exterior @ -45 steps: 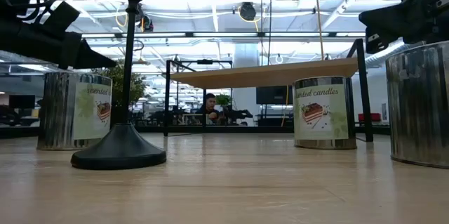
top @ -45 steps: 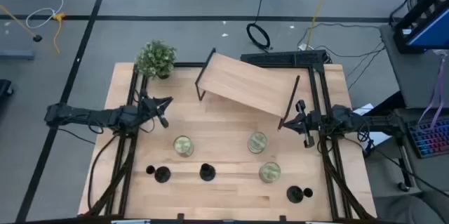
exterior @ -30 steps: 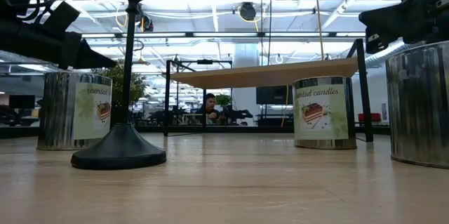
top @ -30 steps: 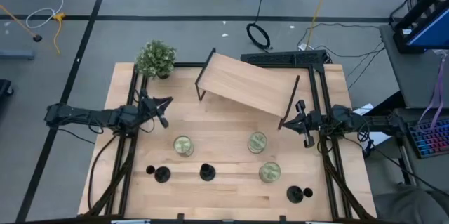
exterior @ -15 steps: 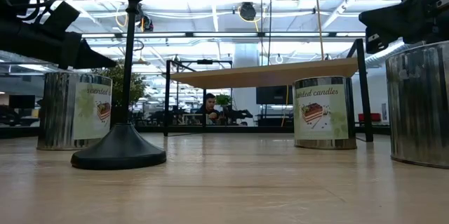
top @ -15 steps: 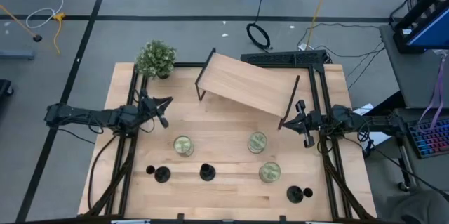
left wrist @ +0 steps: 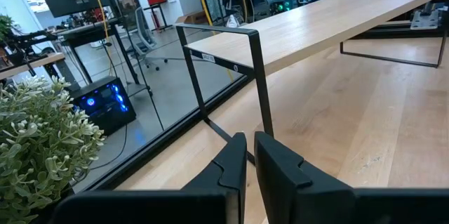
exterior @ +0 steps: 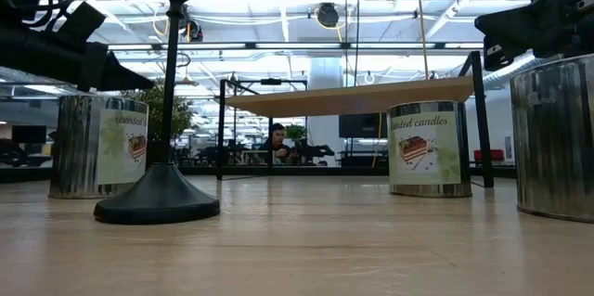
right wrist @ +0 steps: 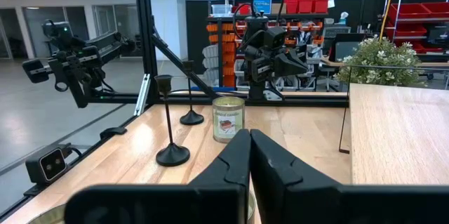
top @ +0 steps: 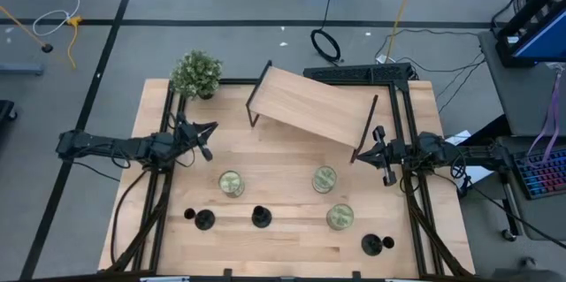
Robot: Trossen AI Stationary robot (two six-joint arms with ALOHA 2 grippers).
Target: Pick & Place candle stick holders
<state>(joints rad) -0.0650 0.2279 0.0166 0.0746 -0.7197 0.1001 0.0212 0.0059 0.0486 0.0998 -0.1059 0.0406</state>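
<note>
Three black candle stick holders stand upright on their round bases near the table's front edge: one at the left point(top: 203, 219), one beside it point(top: 260, 217) and one at the right point(top: 376, 245). The low view shows one close up point(exterior: 162, 194), and the right wrist view shows two point(right wrist: 172, 155) point(right wrist: 191, 117). My left gripper point(top: 206, 138) point(left wrist: 249, 155) hovers at the table's left side, shut and empty. My right gripper point(top: 364, 151) point(right wrist: 249, 143) hovers at the right side, shut and empty. Both are well behind the holders.
Three greenish candle jars stand mid-table point(top: 231, 183) point(top: 325, 179) point(top: 340, 217). A wooden shelf on black legs point(top: 309, 105) stands at the back, and a potted plant point(top: 196, 74) sits at the far left corner. Black frame rails run along both sides of the table.
</note>
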